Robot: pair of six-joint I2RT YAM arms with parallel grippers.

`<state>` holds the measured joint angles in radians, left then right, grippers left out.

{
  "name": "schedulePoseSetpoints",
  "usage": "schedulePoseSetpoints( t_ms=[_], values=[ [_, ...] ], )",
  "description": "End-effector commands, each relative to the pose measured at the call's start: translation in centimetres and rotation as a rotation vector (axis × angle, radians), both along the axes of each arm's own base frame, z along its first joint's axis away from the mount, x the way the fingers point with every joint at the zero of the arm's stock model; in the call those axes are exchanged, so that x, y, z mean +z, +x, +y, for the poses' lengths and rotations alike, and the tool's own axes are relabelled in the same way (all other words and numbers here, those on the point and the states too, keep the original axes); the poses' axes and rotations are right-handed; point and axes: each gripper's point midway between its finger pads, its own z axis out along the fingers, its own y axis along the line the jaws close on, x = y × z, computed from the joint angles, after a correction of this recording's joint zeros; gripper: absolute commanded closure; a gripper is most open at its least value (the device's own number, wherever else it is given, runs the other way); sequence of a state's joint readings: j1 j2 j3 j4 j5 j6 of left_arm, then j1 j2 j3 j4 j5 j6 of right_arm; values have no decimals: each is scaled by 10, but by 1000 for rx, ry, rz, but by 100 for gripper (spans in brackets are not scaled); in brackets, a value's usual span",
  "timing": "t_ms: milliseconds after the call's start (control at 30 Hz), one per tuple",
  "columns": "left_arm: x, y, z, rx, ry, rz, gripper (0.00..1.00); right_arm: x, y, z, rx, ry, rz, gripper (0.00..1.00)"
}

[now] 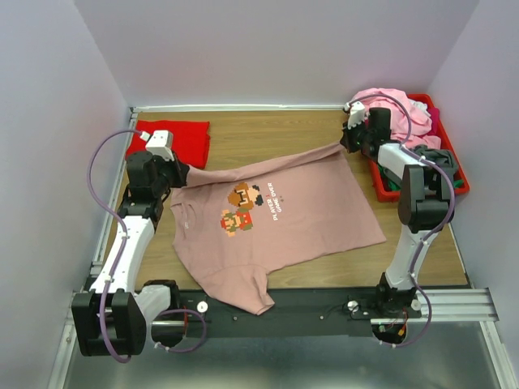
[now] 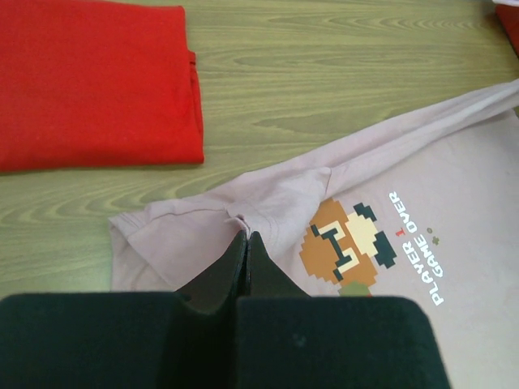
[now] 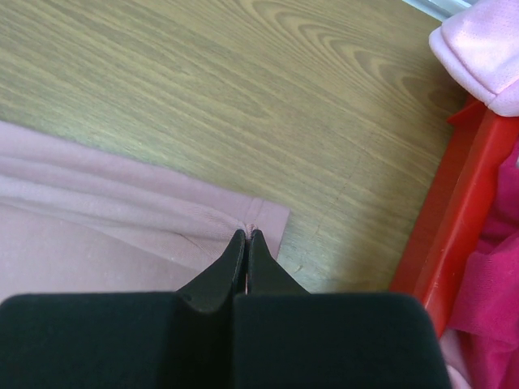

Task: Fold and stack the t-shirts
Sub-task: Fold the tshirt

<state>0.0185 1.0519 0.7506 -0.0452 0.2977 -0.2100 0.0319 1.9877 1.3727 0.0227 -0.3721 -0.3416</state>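
Note:
A dusty-pink t-shirt (image 1: 300,215) with a pixel-figure print lies spread across the middle of the table, its near sleeve hanging over the front rail. My left gripper (image 1: 185,172) is shut on a pinch of its fabric near the shoulder (image 2: 243,227). My right gripper (image 1: 345,144) is shut on the hem corner (image 3: 253,225) at the far right, and the edge between the two grips is pulled into a taut fold. A bright red folded t-shirt (image 1: 172,139) lies flat at the far left; it also fills the upper left of the left wrist view (image 2: 93,81).
A red plastic bin (image 1: 454,166) stands at the far right, holding light pink (image 1: 393,109), grey and magenta garments; its wall (image 3: 442,203) is close to my right gripper. Walls enclose the table on three sides.

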Motion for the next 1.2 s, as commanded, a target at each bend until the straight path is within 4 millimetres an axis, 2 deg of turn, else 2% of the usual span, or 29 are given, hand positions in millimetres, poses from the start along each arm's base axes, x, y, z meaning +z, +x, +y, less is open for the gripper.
schedulePoseSetpoints(
  t_ms=[0, 433, 867, 1000, 1067, 1133, 1167],
  values=[
    [5, -9, -8, -38, -30, -11, 100, 14, 2, -6, -15, -36, -51, 99],
    [-10, -19, -12, -44, -52, 49, 100, 11, -5, -9, -20, -53, -45, 96],
    [-12, -26, -18, -54, -78, 65, 100, 7, -7, -12, -31, -71, -39, 94],
    [-15, -30, -30, -85, -89, 84, 100, 8, -11, -15, -31, -90, -43, 84],
    [-17, -31, -33, -91, -101, 99, 100, 12, -14, -16, -26, -100, -54, 70],
    [-17, -33, -35, -97, -111, 109, 100, 15, -18, -15, -21, -102, -58, 63],
    [-19, -34, -36, -96, -117, 120, 100, 24, -19, -14, -15, -101, -76, 60]
  ],
)
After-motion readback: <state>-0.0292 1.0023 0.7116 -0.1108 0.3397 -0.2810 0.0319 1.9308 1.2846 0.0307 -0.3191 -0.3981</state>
